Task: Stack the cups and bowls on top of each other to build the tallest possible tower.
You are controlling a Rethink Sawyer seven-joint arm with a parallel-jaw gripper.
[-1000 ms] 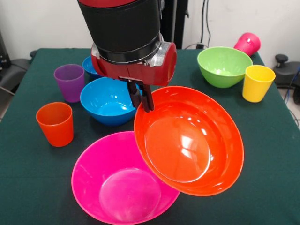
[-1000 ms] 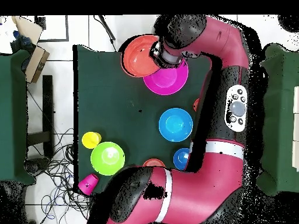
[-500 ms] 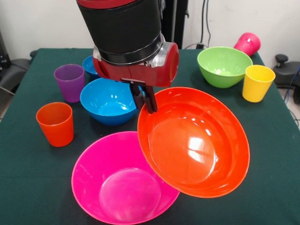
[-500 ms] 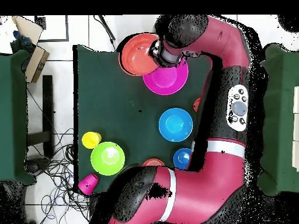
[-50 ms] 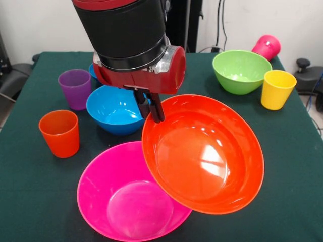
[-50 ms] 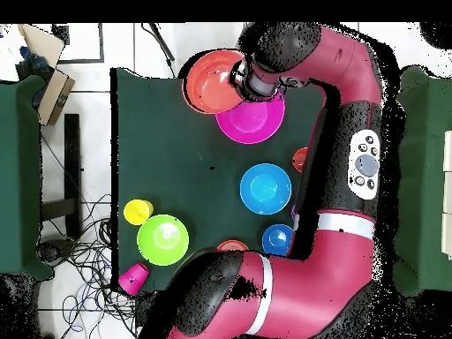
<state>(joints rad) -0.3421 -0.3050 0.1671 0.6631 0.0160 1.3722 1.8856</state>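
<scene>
Clamped on the far rim of the large orange bowl (image 5: 203, 154), the gripper (image 5: 153, 108) holds that bowl tilted, its lower edge overlapping the right side of the very large pink bowl (image 5: 128, 199), which sits flat on the green table cloth (image 5: 35, 191) nearest the camera.

Taking the pink bowl as landmark: the orange cup (image 5: 60, 133) stands to its left and slightly beyond; the medium blue bowl (image 5: 115, 108) lies just behind it; the purple cup (image 5: 75, 88) is farther back on the left, with a small blue bowl (image 5: 94, 70) peeping out behind the arm. Well beyond and to the right sit the lime green bowl (image 5: 241, 70) and yellow cup (image 5: 276, 89), with the magenta cup (image 5: 267, 47) lying tipped at the table's far corner.

Risk, as I judge it: the pinch is on a thin, glossy rim at one point only, so the wide bowl could swing or slip out. Letting go while it is this tilted and off-centre could make it slide off the pink bowl's slick curved wall instead of nesting.

All pieces look like smooth, shiny plastic; bowls round and shallow-curved, cups tapering toward the base.
</scene>
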